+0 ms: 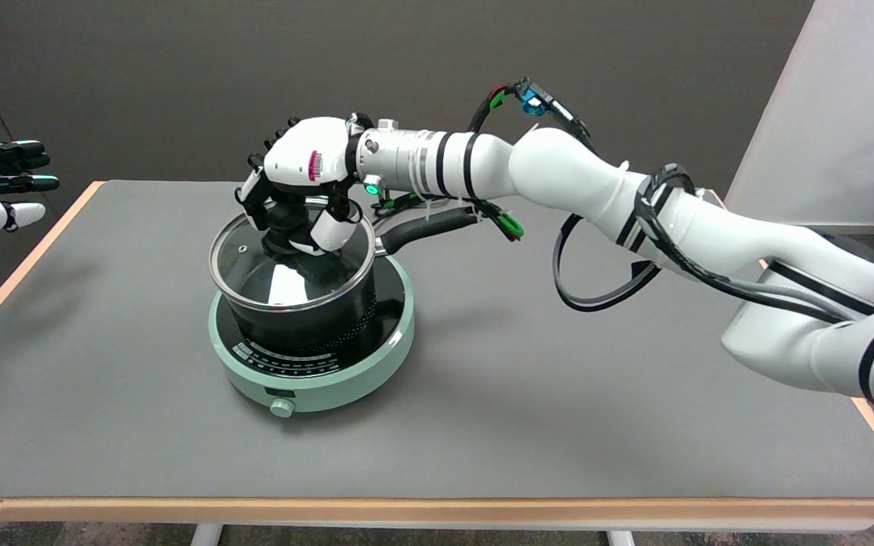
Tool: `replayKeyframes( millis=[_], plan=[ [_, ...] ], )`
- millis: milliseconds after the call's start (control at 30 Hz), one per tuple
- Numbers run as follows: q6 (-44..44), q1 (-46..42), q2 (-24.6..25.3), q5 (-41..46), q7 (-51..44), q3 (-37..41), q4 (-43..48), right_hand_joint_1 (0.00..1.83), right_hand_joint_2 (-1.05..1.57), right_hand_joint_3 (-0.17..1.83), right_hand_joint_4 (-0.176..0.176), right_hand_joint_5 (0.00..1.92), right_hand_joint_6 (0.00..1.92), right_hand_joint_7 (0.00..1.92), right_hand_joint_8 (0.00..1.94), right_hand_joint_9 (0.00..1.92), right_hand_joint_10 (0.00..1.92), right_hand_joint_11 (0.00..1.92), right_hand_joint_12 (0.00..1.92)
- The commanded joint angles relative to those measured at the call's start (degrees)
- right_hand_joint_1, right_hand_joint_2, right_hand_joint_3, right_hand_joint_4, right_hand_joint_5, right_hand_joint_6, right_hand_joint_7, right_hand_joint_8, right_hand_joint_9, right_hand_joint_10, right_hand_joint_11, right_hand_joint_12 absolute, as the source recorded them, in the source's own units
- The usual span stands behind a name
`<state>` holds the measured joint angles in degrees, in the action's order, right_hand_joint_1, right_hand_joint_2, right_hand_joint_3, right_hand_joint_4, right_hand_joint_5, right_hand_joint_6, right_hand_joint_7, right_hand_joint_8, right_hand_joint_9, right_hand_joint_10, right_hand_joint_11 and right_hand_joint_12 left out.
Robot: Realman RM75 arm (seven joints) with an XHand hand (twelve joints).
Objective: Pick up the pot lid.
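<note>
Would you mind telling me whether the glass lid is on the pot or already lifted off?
On. The lid sits level on the pot, rim to rim, with the right robot hand closed around its knob.

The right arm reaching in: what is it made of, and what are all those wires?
The right arm has smooth white rounded shells with black bands, a silvery wrist and black cables looped outside, with green and blue clips. Its right hand is white and black with a pink mark.
</note>
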<state>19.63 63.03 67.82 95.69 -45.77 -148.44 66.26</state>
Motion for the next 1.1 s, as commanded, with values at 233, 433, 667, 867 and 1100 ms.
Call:
replayKeyframes(
  millis=[233, 433, 667, 867, 1100],
  plan=[
    [0.45, -0.15, -0.75, 1.98, -0.31, 0.00, 0.66, 1.21, 1.08, 0.21, -0.089, 0.70, 1.36, 1.00, 1.07, 0.87, 0.87, 0.67, 1.11],
    [0.53, -0.02, -0.75, 1.98, -0.35, 0.00, 0.70, 1.21, 1.07, 0.23, -0.084, 0.72, 1.34, 1.00, 1.08, 0.89, 0.90, 0.64, 1.20],
    [0.05, -0.02, -0.87, 1.98, -0.28, 0.08, 0.70, 1.21, 1.06, 0.24, -0.078, 0.72, 1.34, 1.00, 1.08, 0.88, 0.95, 0.63, 1.25],
    [-0.35, 0.45, -1.23, 1.98, 0.05, 0.16, 0.82, 1.36, 0.92, 0.41, 0.176, 0.74, 0.97, 0.94, 1.15, 0.88, 0.97, 0.63, 1.26],
    [-0.35, 1.45, -1.63, 1.98, 0.05, 0.16, 1.10, 1.36, 0.92, 0.41, 0.176, 0.74, 1.00, 0.94, 1.15, 0.88, 1.01, 0.64, 1.26]
  ],
)
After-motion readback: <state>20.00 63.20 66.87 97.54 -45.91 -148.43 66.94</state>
